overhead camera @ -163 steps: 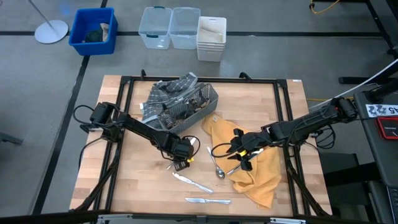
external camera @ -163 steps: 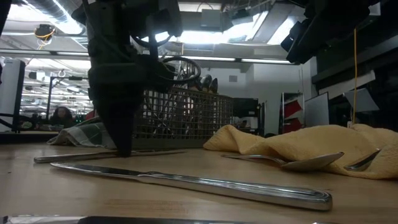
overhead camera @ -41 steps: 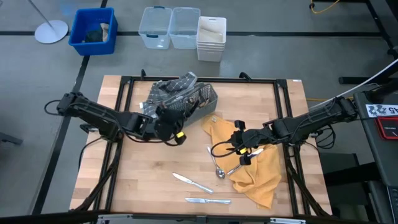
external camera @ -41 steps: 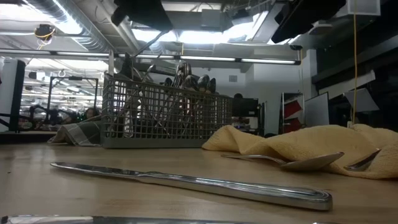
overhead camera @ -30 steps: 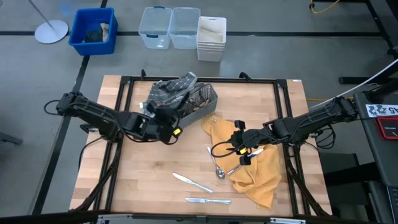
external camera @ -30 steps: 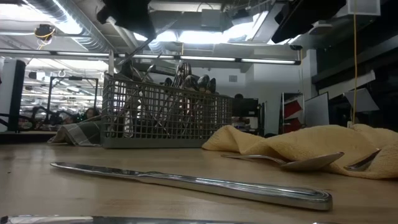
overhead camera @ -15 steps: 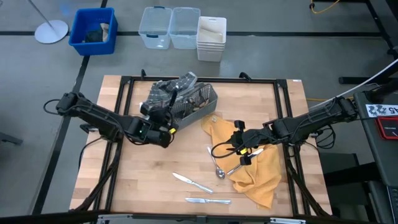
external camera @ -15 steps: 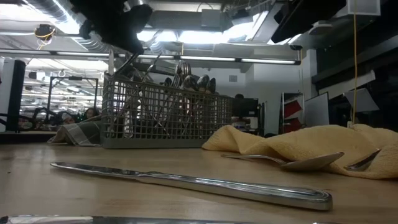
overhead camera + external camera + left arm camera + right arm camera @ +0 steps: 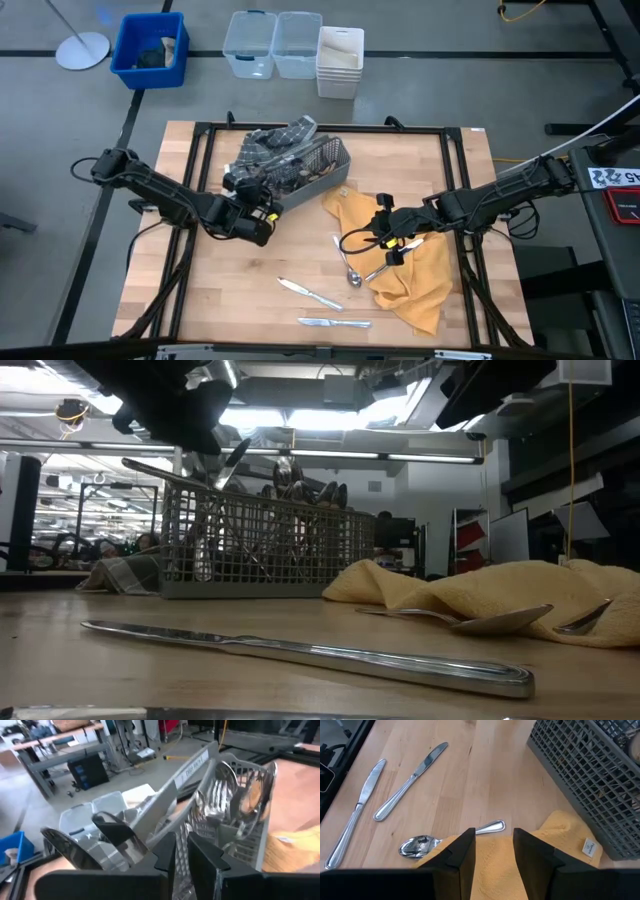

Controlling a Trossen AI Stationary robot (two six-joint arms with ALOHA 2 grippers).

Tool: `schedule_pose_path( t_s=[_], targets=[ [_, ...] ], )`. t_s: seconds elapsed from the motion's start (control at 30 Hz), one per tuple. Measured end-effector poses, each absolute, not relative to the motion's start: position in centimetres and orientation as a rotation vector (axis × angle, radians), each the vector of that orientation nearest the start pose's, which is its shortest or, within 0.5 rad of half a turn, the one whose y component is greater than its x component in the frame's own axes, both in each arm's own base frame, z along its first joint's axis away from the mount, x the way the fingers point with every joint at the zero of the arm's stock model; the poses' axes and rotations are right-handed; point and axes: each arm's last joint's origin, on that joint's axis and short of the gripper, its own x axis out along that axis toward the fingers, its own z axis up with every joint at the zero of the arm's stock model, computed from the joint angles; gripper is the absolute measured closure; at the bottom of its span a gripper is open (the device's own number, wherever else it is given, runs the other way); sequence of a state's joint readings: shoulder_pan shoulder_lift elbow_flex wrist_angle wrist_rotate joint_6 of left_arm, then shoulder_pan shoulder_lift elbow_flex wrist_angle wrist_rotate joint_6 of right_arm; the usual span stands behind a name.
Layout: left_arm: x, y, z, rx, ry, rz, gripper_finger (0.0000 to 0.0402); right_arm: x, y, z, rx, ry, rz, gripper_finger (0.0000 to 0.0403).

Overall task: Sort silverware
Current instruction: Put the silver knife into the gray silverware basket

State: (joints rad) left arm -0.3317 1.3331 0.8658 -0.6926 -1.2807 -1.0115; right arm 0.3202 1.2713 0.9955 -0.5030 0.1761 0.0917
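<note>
Two black jointed arms [image 9: 165, 190] — looped cables, yellow wrist markings

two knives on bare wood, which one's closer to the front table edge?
The shiny silver table knife lying almost parallel to the front edge. The other slim silver knife lies diagonally, farther in, nearer the grey wire-mesh caddy.

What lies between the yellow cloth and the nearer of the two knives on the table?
In the high view, a spoon lies between the yellow cloth and the nearer knife, on bare wood.

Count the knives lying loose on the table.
2: one knife on bare wood near the front edge, another knife just behind it. More may be hidden in the caddy.
</note>
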Motion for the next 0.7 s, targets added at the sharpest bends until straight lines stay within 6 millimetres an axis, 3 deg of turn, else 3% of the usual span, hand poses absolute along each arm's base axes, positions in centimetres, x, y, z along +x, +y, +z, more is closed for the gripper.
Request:
schedule_pose_path(
  t_s=[0.4,0.7],
  targets=[
    [23.0,-5.0,23.5,-0.035,0.296,1.096,0.0364,25.1,7.8,27.9,-0.104,0.760,0.102,0.0269],
    [22.9,-5.4,26.8,-0.176,0.487,0.843,0.0343,25.1,7.8,27.9,-0.105,0.763,0.102,0.0269]
  ],
)
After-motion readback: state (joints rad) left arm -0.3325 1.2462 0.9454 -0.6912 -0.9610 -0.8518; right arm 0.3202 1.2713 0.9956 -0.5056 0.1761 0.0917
